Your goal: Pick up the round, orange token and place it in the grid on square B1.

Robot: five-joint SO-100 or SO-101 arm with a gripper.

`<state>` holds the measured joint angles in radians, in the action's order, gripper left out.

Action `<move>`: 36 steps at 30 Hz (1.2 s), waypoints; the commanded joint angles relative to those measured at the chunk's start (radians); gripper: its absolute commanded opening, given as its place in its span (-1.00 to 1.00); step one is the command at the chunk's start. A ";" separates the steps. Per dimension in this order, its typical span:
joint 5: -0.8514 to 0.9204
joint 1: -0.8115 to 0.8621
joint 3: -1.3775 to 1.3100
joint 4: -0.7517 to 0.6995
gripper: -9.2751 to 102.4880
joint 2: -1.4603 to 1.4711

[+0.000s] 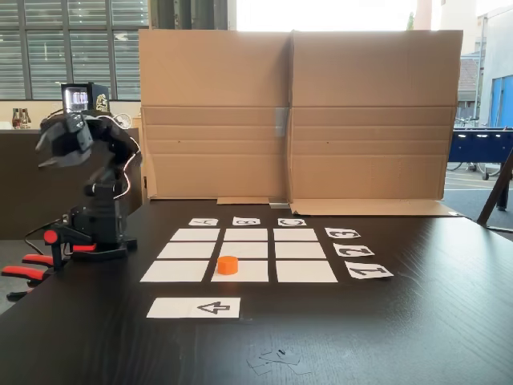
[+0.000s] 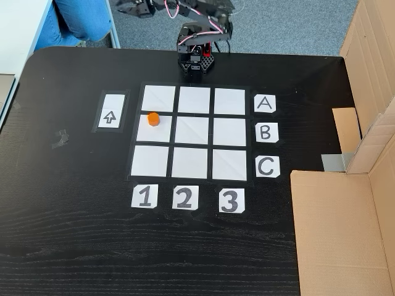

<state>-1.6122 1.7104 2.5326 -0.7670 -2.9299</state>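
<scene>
The orange token (image 1: 228,265) (image 2: 152,119) sits upright on the dark surface (image 1: 417,329) (image 2: 74,246) inside the grid (image 1: 245,235) (image 2: 194,163), on square B1 (image 1: 250,273) (image 2: 158,131). In a fixed view from above, that square is the middle one of the left column, level with the B label (image 2: 265,132) and above the 1 label (image 2: 144,197); the token lies on the square's upper middle part, near its top edge. In a fixed view from the front, the token stands at the left part of the middle square in the nearest row. The arrow strip (image 1: 194,307) (image 2: 110,118) lies just outside the grid, beside the token's square, with a strip of bare surface between them. The arm (image 1: 100,204) (image 2: 199,37) is raised above its base and reaches out to the side, well apart from the grid. Its end effector (image 1: 56,148) is raised at the left of the front view, blurred; it holds nothing that I can make out, and I cannot tell how far its jaws stand apart. A cardboard wall (image 1: 296,112) (image 2: 345,234) stands at the far edge of the surface in the front view, on the right in the view from above. Orange-handled clamps (image 1: 32,265) sit by the arm's base at the surface's left edge.
</scene>
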 commanded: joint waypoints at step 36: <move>0.112 0.167 0.500 -0.003 -0.85 -0.399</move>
<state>-1.4972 1.7641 3.0434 -0.7670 -3.3211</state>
